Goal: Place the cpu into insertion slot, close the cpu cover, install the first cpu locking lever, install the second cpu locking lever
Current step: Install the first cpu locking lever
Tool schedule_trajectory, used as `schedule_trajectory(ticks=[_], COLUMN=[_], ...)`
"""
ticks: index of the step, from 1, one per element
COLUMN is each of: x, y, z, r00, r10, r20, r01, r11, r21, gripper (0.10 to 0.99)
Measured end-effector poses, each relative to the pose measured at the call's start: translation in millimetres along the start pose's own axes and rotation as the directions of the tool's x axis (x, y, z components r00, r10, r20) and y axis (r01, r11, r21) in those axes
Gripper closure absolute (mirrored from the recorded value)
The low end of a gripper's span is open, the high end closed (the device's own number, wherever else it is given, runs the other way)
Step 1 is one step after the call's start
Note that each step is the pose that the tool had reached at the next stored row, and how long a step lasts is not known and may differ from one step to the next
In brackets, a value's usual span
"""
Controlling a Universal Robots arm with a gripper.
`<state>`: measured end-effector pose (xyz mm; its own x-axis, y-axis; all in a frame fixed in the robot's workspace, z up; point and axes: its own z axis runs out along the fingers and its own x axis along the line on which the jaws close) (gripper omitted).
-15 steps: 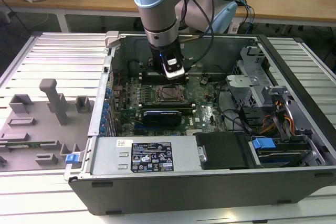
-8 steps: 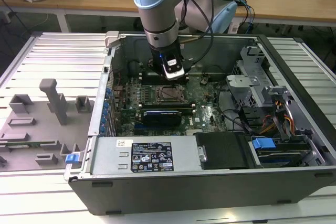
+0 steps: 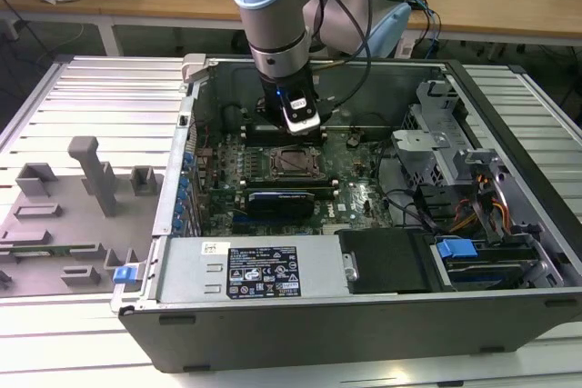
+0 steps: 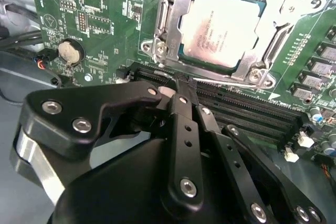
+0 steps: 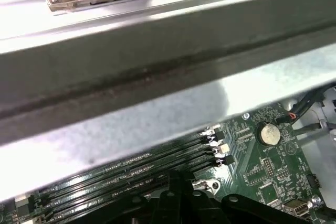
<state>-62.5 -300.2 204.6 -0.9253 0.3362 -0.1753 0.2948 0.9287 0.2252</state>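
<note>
Seemingly pressed together, the black gripper (image 4: 181, 85)'s jaws touch a thin wire lever beside the socket, where the silver-grey square cpu (image 4: 223, 27) sits under the silvery cpu cover (image 4: 170, 19); their tips are hard to make out.

A slatted metal table (image 3: 109, 88) carried an open computer case (image 3: 364, 315) at the centre and right of the exterior view. On its left lay a grey fixture tray (image 3: 55, 233), just beside the case.

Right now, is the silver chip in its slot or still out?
In. The cpu lies flat inside the socket, with the cpu cover framing its edges.
</note>
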Motion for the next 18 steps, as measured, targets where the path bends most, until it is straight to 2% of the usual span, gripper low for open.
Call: schedule_trajectory(ticks=[11, 14, 17, 18], x=[1.7, 1.6, 0.3, 0.2], y=[-2.3, -2.0, -0.5, -0.2], z=[9.3, 8.6, 1.8, 1.0], r00=[1.0000, 1.0000, 1.0000, 1.0000], r10=[-0.001, -0.001, -0.001, -0.002], r20=[0.0038, 0.0040, 0.0043, 0.0058], r01=[0.001, 0.001, 0.001, 0.002], r11=[1.0000, 1.0000, 1.0000, 1.0000], r21=[0.002, 0.001, 0.002, 0.007], gripper=[0.980, 0.980, 0.980, 0.980])
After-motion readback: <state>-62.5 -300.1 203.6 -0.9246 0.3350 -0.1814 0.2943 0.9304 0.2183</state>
